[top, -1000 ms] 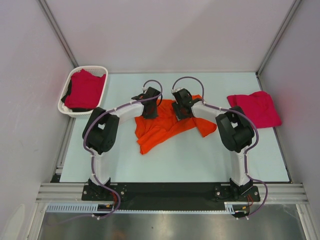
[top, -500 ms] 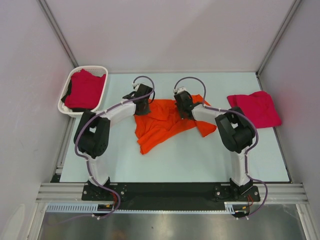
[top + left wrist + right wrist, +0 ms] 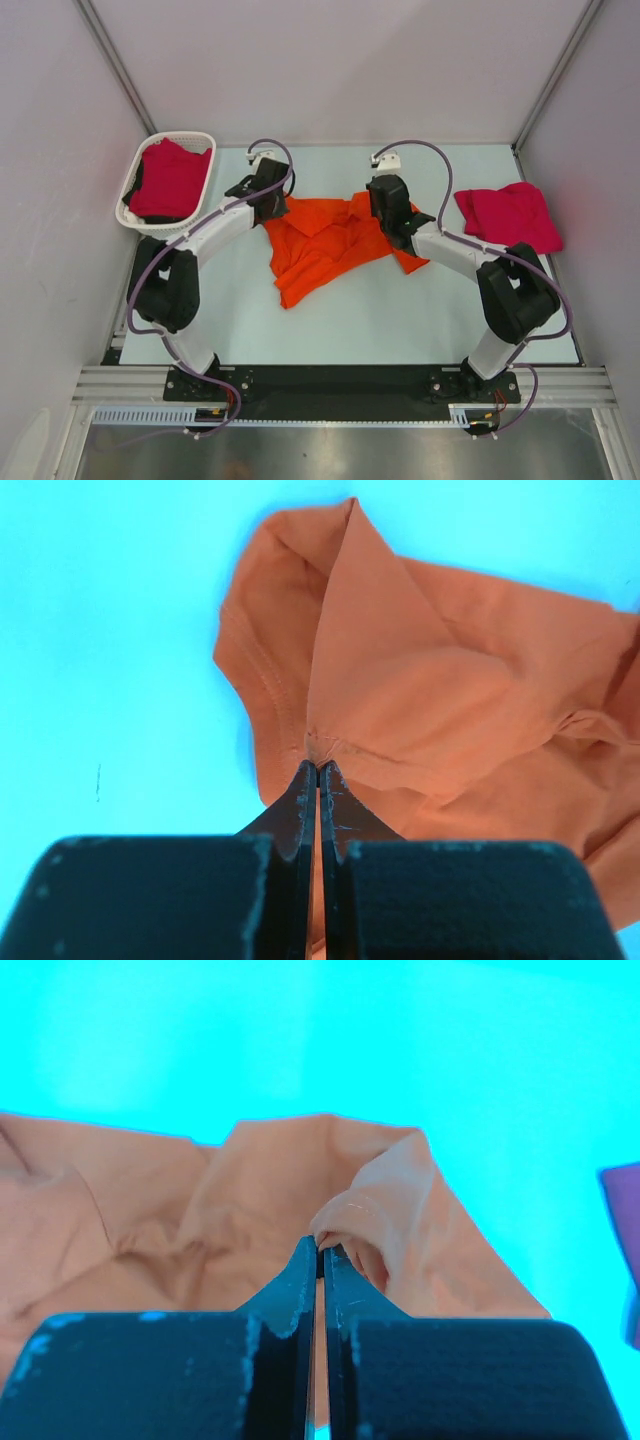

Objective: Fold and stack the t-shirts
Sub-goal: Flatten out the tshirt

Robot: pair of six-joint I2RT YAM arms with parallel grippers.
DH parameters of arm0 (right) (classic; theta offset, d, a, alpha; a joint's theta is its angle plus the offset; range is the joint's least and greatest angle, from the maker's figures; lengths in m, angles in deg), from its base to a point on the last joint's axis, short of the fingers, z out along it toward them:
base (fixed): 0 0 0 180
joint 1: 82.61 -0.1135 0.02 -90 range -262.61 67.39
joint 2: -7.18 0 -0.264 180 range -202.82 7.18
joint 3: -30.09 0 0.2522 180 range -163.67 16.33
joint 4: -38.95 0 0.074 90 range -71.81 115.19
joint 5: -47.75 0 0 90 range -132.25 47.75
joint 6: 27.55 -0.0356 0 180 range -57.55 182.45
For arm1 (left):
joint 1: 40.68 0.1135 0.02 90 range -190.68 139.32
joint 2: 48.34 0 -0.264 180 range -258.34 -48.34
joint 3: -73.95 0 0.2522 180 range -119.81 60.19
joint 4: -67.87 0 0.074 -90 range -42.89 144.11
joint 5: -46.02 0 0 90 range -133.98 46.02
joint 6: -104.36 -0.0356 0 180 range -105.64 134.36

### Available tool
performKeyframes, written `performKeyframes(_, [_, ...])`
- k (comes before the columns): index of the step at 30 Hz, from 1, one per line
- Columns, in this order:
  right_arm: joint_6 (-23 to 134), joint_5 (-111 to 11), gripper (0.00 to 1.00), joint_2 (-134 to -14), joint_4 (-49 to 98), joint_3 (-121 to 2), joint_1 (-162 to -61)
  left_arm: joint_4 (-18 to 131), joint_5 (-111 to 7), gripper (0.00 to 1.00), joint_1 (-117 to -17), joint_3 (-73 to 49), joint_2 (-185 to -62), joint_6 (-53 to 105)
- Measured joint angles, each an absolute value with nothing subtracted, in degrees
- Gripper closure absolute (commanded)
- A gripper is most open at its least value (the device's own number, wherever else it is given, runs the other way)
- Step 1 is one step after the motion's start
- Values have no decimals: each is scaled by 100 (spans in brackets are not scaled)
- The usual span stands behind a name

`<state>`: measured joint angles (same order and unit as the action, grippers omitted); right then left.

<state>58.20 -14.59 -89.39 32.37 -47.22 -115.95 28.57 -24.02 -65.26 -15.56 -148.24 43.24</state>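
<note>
The step in hand looks like spreading the orange t-shirt (image 3: 330, 245), which lies crumpled mid-worktop (image 3: 350, 320), somewhat towards the far edge. The left end effector (image 3: 317, 772) is clenched on a pinch of its cloth on the side nearer the left edge. The right end effector (image 3: 320, 1246) is clenched on a fold on the side nearer the right edge. Next, I judge, both must draw apart and lay the shirt flat before any fold. The wrist views prove the pinches. The top view shows a crimson t-shirt (image 3: 508, 215) by the right edge and a second crimson t-shirt (image 3: 168, 180) in the basket (image 3: 180, 137) at the far left corner.
</note>
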Motion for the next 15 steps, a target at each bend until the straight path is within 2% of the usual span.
performKeyframes(15, [5839, -910, 100, -8896, 3606, -4491, -11540, 2726, -2312, 100, -6323, -1558, -14640, 4226])
